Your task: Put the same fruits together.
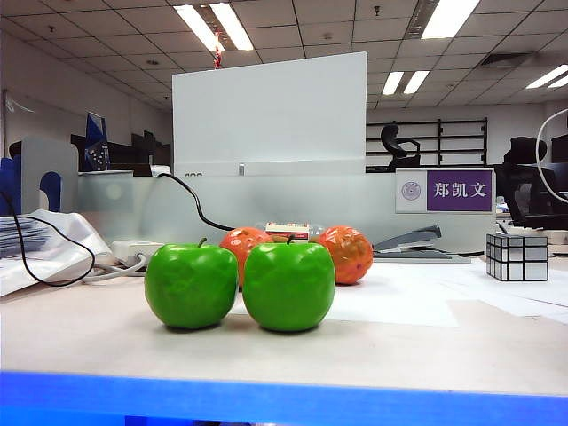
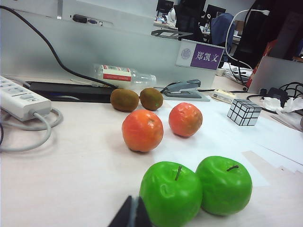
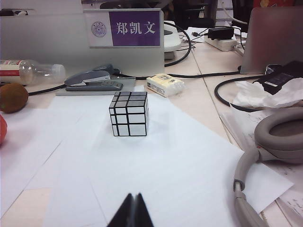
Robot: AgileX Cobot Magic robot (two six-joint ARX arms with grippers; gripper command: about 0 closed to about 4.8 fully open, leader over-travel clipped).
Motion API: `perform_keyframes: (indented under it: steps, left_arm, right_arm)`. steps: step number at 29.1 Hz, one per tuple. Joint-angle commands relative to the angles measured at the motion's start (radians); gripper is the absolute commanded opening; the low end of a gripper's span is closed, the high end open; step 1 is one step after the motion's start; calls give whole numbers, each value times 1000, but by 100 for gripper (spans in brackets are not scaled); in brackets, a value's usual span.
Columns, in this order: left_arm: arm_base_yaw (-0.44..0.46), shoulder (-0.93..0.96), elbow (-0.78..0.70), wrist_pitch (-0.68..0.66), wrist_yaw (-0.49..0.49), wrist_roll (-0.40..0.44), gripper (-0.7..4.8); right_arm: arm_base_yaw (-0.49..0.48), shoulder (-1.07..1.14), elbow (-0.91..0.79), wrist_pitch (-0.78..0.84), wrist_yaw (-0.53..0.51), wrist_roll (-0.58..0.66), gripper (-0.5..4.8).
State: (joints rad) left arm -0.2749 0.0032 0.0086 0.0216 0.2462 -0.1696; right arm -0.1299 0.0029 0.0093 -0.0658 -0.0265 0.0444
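Fruit looks pretty much sorted already. Count from the left wrist view: two green apples (image 2: 171, 193) (image 2: 225, 184) touching each other at the front, two orange fruits (image 2: 142, 130) (image 2: 185, 119) just behind them with a small gap between, and two brown kiwis (image 2: 124, 100) (image 2: 151, 99) side by side at the back near a water bottle (image 2: 124, 74).

The left gripper (image 2: 131, 213) has its fingers pressed together, holding nothing, and sits just in front of the nearer apple, so that arm is clearly closest to all the fruit. The right gripper (image 3: 133, 212) is also closed and empty, pointing at the mirror cube (image 3: 129, 113) on the paper sheets, with only one kiwi (image 3: 13, 97) and a sliver of orange fruit off to its side.

If anything's left, it's probably nudging the orange pair together, and that's a left arm job.
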Motion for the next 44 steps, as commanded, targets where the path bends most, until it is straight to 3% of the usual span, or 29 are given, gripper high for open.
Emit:
perform_keyframes:
  steps: [1,12,38,41,44]
  left_arm:
    - [0,-1,1,9,4,4,-5]
    - [0,-1,1,9,4,4,-5]
    - [0,-1,1,-2,-2,8,-5]
    - [16,-1,1,-18,-90,116,-5]
    - [93,-1,1,-36,-207,81,-5]
  right_arm:
    - [1,-2,-8,18,-2,0,-5]
    - [46,-2,-8,17,2,0,-5]
    - [47,-2,-8,17,2,1,-5]
    - [47,-2,-8,17,2,1,-5]
    - [47,-2,-8,16,2,1,-5]
